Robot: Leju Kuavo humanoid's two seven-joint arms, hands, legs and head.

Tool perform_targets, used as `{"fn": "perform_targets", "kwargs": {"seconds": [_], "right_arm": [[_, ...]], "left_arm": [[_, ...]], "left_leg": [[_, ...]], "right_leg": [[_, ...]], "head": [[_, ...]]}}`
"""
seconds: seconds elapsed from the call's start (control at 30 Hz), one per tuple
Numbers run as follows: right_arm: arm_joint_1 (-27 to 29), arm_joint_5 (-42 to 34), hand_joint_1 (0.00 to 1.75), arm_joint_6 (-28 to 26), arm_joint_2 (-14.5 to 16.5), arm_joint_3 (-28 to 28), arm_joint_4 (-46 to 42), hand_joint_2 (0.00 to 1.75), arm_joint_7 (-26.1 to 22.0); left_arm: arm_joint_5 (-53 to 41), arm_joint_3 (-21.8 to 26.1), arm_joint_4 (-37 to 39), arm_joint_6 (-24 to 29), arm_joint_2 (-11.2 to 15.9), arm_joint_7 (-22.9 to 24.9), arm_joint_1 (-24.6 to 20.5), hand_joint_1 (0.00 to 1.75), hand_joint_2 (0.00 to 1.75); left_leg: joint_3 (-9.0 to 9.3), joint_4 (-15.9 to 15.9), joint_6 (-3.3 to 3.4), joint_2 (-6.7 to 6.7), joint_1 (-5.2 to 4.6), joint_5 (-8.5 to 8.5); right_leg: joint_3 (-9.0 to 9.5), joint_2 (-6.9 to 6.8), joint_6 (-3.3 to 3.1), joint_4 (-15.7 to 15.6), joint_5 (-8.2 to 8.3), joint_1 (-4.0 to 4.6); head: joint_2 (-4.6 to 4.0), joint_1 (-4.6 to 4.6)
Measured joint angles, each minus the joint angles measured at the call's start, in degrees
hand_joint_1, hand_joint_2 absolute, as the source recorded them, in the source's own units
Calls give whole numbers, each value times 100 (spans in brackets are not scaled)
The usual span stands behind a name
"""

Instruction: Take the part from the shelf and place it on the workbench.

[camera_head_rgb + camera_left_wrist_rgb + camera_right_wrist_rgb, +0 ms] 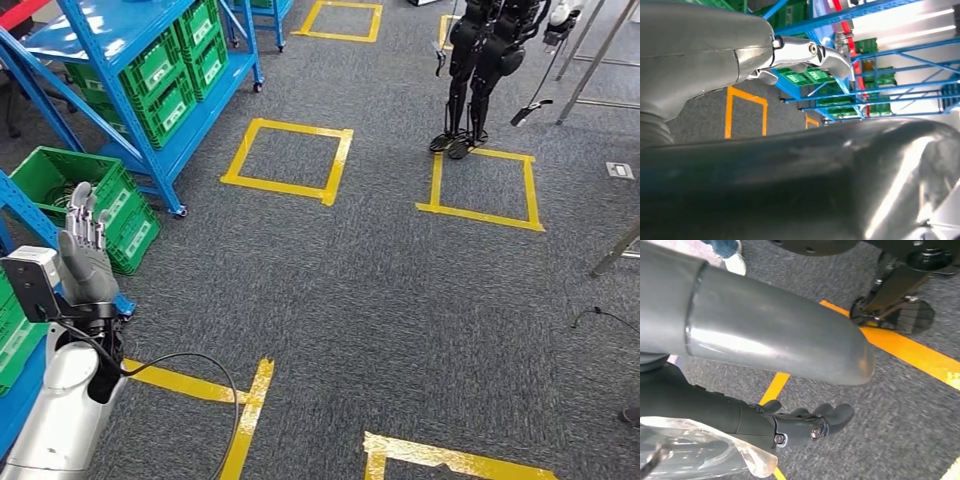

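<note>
The left hand (87, 255) is seen raised on its silver arm, the fingers stretched upward and close together, released, with nothing held in it. A small grey camera box (30, 280) is mounted at the wrist just beside it, and a black cable (204, 370) is looped from below the hand out over the grey carpet (377, 300). Just beyond the fingertips a green crate (124, 215) is set on the floor, touching the foot of the blue shelf (151, 30). Further past the hand, more green crates (170, 75) are stacked on the shelf's lower level. What lies in the crates cannot be made out, so the part cannot be placed among them.

The right hand (798, 425) is seen hanging above the carpet, its thick grey thumb and dark fingers extended almost straight. A crumpled piece of clear plastic (696, 455) is pressed against the underside of the dark fingers near the palm. Whether this is the part, and whether it is grasped or merely lying against the hand, cannot be told.

Yellow tape squares (290, 160) are marked on the carpet well away from the left hand, ahead and to its right. On the edge of the one at the right, a second black robot (475, 80) is stood. Near the right wrist, a person's white shoe (734, 262) is seen on the carpet.
</note>
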Motion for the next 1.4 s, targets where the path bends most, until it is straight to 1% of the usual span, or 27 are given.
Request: {"fn": "perform_targets", "kwargs": {"seconds": [0.1, 0.17, 0.2, 0.27, 0.3, 0.33, 0.37, 0.43, 0.5, 0.57, 0.6, 0.67, 0.7, 0.8, 0.83, 0.87, 0.93, 1.0, 1.07, 1.13, 1.17, 1.2, 1.27, 1.3, 1.33, 1.37, 1.4], "right_arm": [[-3, -1, 0, -2, -1, 9, -1, 0, 0], [-8, -7, 0, -4, -2, 21, -1, 0, -2], [-13, -11, 0, -4, -2, 28, -1, 0, -3], [-11, -17, 0, -4, -1, 37, -1, 0, -2], [-3, -17, 0, -4, -1, 38, -1, 0, 0], [8, -18, 0, -9, -1, 39, -1, 0, 1], [16, -19, 0, -15, -2, 39, -1, 0, 2], [23, -20, 0, -30, -2, 39, -1, 0, 2], [18, -21, 0, -41, -2, 39, -1, 0, -2], [18, -21, 0, -60, -2, 39, -1, 0, -13], [23, -20, 0, -77, -1, 40, -1, 0, -22], [25, -16, 0, -113, 0, 41, -1, 0, -45], [21, -14, 0, -129, 1, 43, -1, 0, -54], [13, -10, 0, -173, 0, 43, -1, 0, -65], [13, -9, 0, -188, 0, 43, -1, 0, -69], [14, -5, 0, -198, 0, 44, -1, 0, -75], [16, 3, 0, -218, 1, 48, -1, 0, -94], [21, 9, 0, -225, 2, 53, -1, 0, -109], [32, 8, 0, -231, 2, 55, -1, 0, -114], [35, 8, 0, -239, 2, 57, -1, 0, -114], [31, 8, 0, -244, 2, 58, -1, 0, -114], [29, 8, 0, -247, 2, 59, -1, 0, -114], [32, 8, 0, -250, 3, 63, 0, 0, -113], [35, 8, 0, -249, 4, 64, 0, 0, -112], [39, 8, 0, -250, 4, 65, 0, 0, -110], [42, 8, 0, -252, 4, 65, 0, 0, -108], [43, 7, 0, -255, 4, 65, -1, 0, -107]], "left_arm": [[-2, 0, -8, -2, -1, -3, -8, 0, 0], [2, 2, -15, 1, -2, -6, -25, 0, 0], [3, 2, -18, 15, -5, -8, -36, 0, 0], [-9, 3, -17, 90, -22, -19, -42, 0, 0], [-25, 3, -17, 144, -37, -26, -31, 0, 0], [-46, 4, -16, 197, -52, -32, -19, 0, 0], [-64, 5, -16, 244, -67, -36, -12, 0, 0], [-86, 8, -15, 320, -91, -44, -10, 0, 0], [-90, 11, -13, 380, -111, -52, -19, 0, 0], [-92, 14, -10, 437, -121, -63, -24, 0, 0], [-92, 15, -10, 468, -123, -71, -24, 0, 0], [-94, 17, -10, 514, -128, -87, -30, 0, 0], [-93, 19, -10, 531, -130, -92, -32, 0, 0], [-89, 25, -7, 569, -130, -95, -6, 0, 0], [-87, 26, -5, 583, -130, -95, 7, 0, 0], [-87, 27, -5, 598, -129, -95, 15, 0, 0], [-87, 38, -6, 628, -125, -96, 17, 0, 0], [-86, 51, -6, 648, -124, -97, 2, 0, 0], [-85, 57, -6, 661, -128, -98, -4, 0, 0], [-85, 65, -7, 670, -128, -99, 2, 0, 0], [-85, 73, -7, 674, -128, -99, -1, 0, 0], [-85, 80, -7, 677, -131, -100, -4, 0, 0], [-84, 91, -7, 680, -138, -101, 6, 0, 0], [-84, 95, -7, 680, -140, -101, 21, 0, 0], [-83, 98, -7, 681, -140, -100, 33, 0, 0], [-83, 103, -7, 682, -140, -99, 41, 0, 0], [-83, 108, -6, 684, -140, -100, 45, 0, 0]], "left_leg": [[111, -158, 88, -14, -16, -84], [230, -212, 146, -15, 9, -99], [276, -230, 168, -12, 16, -111], [306, -231, 203, -15, 11, -148], [321, -230, 208, -22, 6, -171], [348, -229, 208, -29, 4, -203], [389, -229, 201, -36, 4, -239], [503, -228, 173, -40, 8, -326], [554, -218, 119, -41, -1, -399], [555, -193, 54, -43, -14, -435], [561, -180, 26, -40, -13, -457], [498, 29, -28, -32, -2, -561], [377, 293, -54, -26, 8, -685], [-185, 1305, -109, -23, 32, -1114], [-283, 1410, -115, -22, 38, -1113], [-279, 1307, -115, -20, 43, -992], [-34, 621, -104, 58, 46, -525], [172, 2, -66, 210, 12, -286], [194, -149, -2, 228, -31, -257], [212, -168, 72, 126, -27, -167], [224, -184, 102, 83, -16, -146], [236, -199, 130, 40, -4, -128], [234, -199, 154, -49, -4, -117], [230, -197, 157, -96, -11, -115], [227, -195, 159, -147, -18, -114], [226, -191, 160, -203, -22, -114], [228, -187, 159, -265, -22, -115]], "right_leg": [[41, -21, 101, 27, -8, -12], [-61, -16, 150, 282, -99, -17], [-233, -12, 167, 570, -202, -21], [-725, -9, 192, 1291, -448, -26], [-947, -9, 197, 1530, -503, -28], [-1081, -9, 200, 1580, -445, -28], [-1109, -9, 194, 1425, -255, -27], [-927, -7, 173, 734, 302, -24], [-750, -9, 125, 198, 519, -7], [-695, -11, 55, 85, 492, 9], [-658, -9, 22, 91, 534, 1], [-599, -8, -23, 68, 521, -14], [-571, -8, -45, 61, 512, -22], [-538, -8, -87, 62, 469, -15], [-527, -11, -91, 63, 457, -14], [-511, -17, -89, 63, 447, -13], [-469, -48, -79, 64, 423, -14], [-447, -93, -44, 70, 407, -3], [-439, -165, 15, 67, 395, 7], [-439, -219, 79, 82, 350, 3], [-479, -196, 105, 179, 265, -2], [-576, -152, 127, 398, 121, -7], [-907, -61, 148, 1128, -247, -15], [-1072, -44, 150, 1474, -368, -16], [-1165, -31, 148, 1658, -390, -15], [-1151, -16, 138, 1616, -302, -15], [-1022, 20, 123, 1345, -124, -15]], "head": [[0, 8], [0, 15], [0, 22], [0, 28], [0, 33], [0, 38], [0, 44], [0, 46], [0, 44], [0, 30], [0, 20], [0, 10], [0, 6], [0, 2], [0, 2], [0, 1], [0, -1], [0, -2], [0, 0], [0, 4], [0, 9], [0, 12], [0, 19], [0, 17], [0, 16], [0, 17], [0, 17]]}}
